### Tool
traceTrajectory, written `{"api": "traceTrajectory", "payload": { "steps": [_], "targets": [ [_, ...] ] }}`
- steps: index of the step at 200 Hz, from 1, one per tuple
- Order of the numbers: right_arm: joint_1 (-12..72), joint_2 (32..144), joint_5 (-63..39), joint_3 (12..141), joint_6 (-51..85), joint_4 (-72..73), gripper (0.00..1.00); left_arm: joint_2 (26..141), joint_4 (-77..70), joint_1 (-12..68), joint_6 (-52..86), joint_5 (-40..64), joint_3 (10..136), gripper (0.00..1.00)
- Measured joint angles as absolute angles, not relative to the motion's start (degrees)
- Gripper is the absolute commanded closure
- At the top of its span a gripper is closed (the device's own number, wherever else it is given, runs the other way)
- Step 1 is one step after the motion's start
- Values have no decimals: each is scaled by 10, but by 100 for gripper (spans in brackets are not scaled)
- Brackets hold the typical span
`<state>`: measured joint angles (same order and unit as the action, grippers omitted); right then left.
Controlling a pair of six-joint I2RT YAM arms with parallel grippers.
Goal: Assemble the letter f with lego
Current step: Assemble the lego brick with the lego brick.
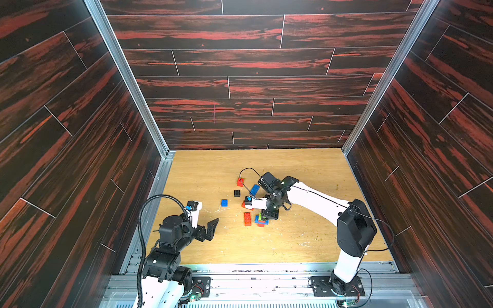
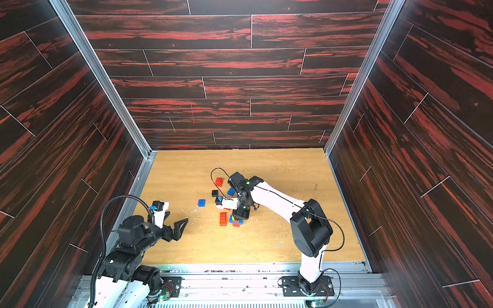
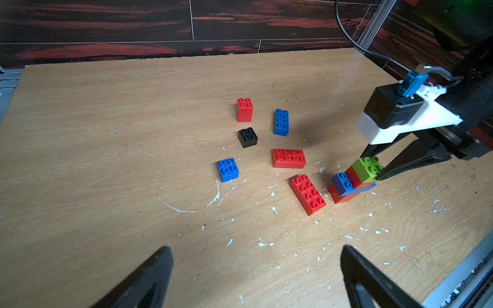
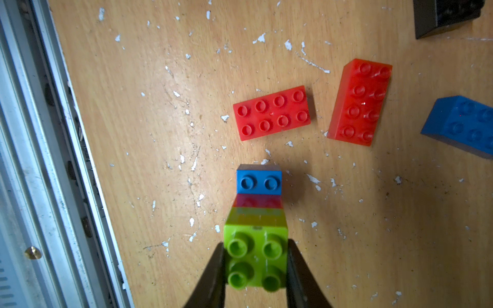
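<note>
The left gripper (image 1: 213, 230) hangs over the left side of the table (image 1: 293, 245), jaws spread wide, with nothing between them. To its right a blue square brick (image 1: 224, 203) lies alone on the wood. Next come a black brick (image 1: 237, 193) and, behind it, a red square brick (image 1: 240, 182). A red long brick (image 1: 247, 219) lies flat just beside the stack (image 3: 346, 186). A second red long brick (image 3: 288, 158) sits near it, and a blue long brick (image 1: 254, 190) lies farther back. The stack stands near the middle of the table: red at the bottom, then blue, red, and a green brick (image 4: 254, 234) on top. The right gripper (image 4: 256, 253) clamps the green brick by two opposite sides.
</note>
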<state>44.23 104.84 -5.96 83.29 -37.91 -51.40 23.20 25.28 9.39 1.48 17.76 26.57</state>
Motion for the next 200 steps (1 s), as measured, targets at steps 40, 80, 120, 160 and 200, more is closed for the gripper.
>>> {"api": "traceTrajectory", "payload": {
  "steps": [40,80,120,160,200],
  "targets": [
    [442,1048,-57,833,-370,-513,64,232,253,94,15,178,266,0],
    [442,1049,-54,833,-365,-515,60,232,253,94,15,178,266,0],
    [442,1054,-53,833,-363,-523,57,232,253,94,15,177,266,0],
    [442,1058,-53,835,-362,-527,56,232,253,94,15,177,266,0],
    [443,1058,-53,848,-358,-532,55,232,253,94,15,177,266,0]
  ]
}}
